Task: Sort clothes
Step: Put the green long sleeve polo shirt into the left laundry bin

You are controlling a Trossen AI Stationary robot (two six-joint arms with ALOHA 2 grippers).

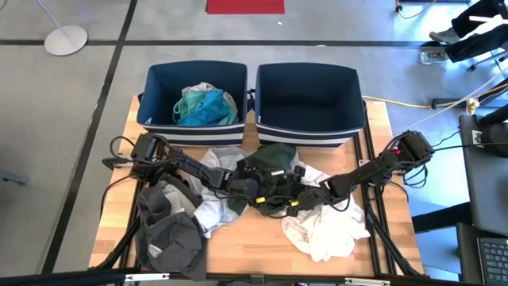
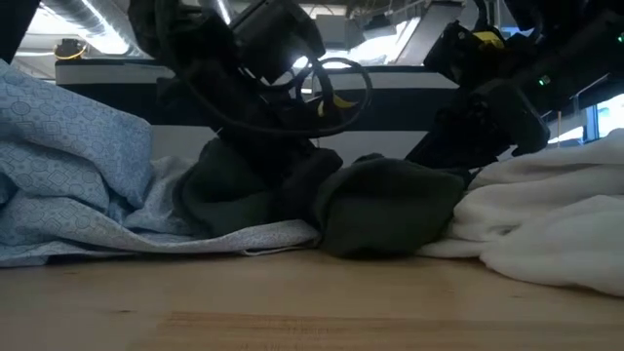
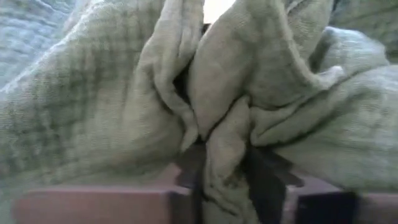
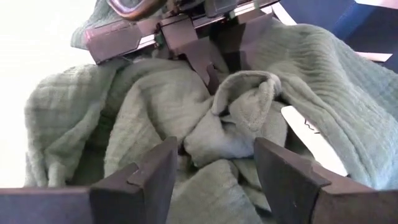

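Wooden table (image 1: 115, 159): left bin (image 1: 159, 75) at eleven o'clock holds turquoise clothes (image 1: 202, 106); right bin (image 1: 309, 79) empty. Centre, left gripper (image 3: 225, 171) pinches dark green garment (image 1: 270, 171); right gripper (image 4: 214, 168) gapes over it. Most remain.

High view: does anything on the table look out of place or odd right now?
Nothing damaged or spilled. The one oddity: both tools work the same dark green garment. The left tool pinches a fold of it while the right tool stands open against it. The right bin holds nothing yet.
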